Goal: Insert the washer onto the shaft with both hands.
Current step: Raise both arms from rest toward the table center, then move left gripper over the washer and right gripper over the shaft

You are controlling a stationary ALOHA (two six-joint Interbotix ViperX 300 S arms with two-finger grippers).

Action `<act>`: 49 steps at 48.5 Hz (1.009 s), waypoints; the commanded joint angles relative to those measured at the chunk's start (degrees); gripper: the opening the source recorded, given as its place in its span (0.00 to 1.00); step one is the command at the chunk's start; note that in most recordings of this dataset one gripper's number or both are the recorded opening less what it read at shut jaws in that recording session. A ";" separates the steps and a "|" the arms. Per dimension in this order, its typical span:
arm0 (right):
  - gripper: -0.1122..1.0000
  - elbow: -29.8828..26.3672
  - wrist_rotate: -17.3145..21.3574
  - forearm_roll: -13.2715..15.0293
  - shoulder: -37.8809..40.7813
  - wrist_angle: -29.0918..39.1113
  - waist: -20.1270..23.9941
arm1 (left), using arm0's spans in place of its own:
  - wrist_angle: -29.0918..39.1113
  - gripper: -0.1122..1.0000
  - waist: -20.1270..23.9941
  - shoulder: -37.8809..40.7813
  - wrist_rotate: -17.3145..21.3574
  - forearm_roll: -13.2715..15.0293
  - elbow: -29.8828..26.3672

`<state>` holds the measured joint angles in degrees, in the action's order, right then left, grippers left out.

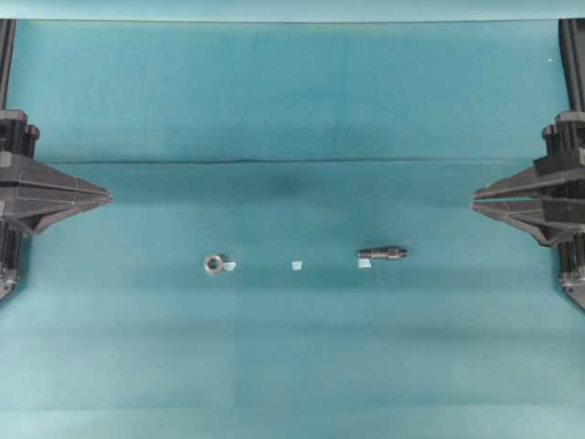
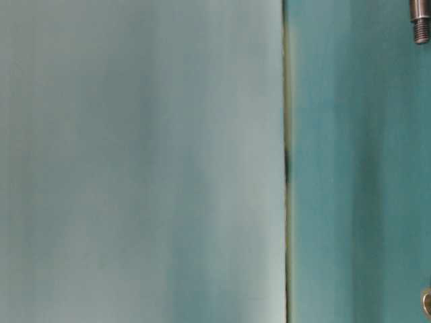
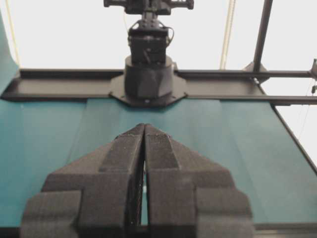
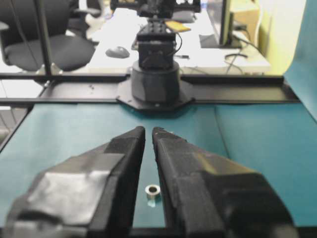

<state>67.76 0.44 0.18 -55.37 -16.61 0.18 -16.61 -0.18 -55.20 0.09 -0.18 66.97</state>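
The washer (image 1: 213, 264), a small silvery ring, lies flat on the teal cloth left of centre. The shaft (image 1: 383, 253), a short dark stepped rod, lies on its side right of centre. My left gripper (image 1: 108, 195) hangs at the left edge, shut and holding nothing, its tips (image 3: 144, 126) pressed together. At the right edge my right gripper (image 1: 474, 199) is shut too, with only a thin slit between its tips (image 4: 148, 130) and nothing in it. Through that slit the washer (image 4: 152, 190) shows on the cloth. The table-level view catches the shaft's end (image 2: 421, 23) and the washer's rim (image 2: 427, 301).
Three pale blue tape squares lie on the cloth: one beside the washer (image 1: 229, 266), one midway (image 1: 297, 265), one at the shaft's left end (image 1: 364, 263). A fold line (image 1: 292, 162) crosses the cloth behind the parts. Each wrist view faces the opposite arm's base (image 3: 147, 79), (image 4: 155, 82).
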 commanded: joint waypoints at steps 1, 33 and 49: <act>0.10 -2.02 0.18 -0.53 0.35 -0.53 -0.70 | 2.29 0.12 0.35 0.97 -1.58 -0.62 -2.37; 0.01 -8.70 8.44 -4.22 9.14 28.65 -3.87 | 18.37 0.12 0.70 16.52 -2.99 -0.62 -13.45; 0.01 -15.73 8.17 -3.96 23.12 40.43 -3.78 | 32.26 0.12 0.62 27.86 -2.99 -0.70 -20.21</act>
<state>54.93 8.44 -3.78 -34.98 22.41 -3.52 12.57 0.35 -29.36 -2.90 -0.70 49.75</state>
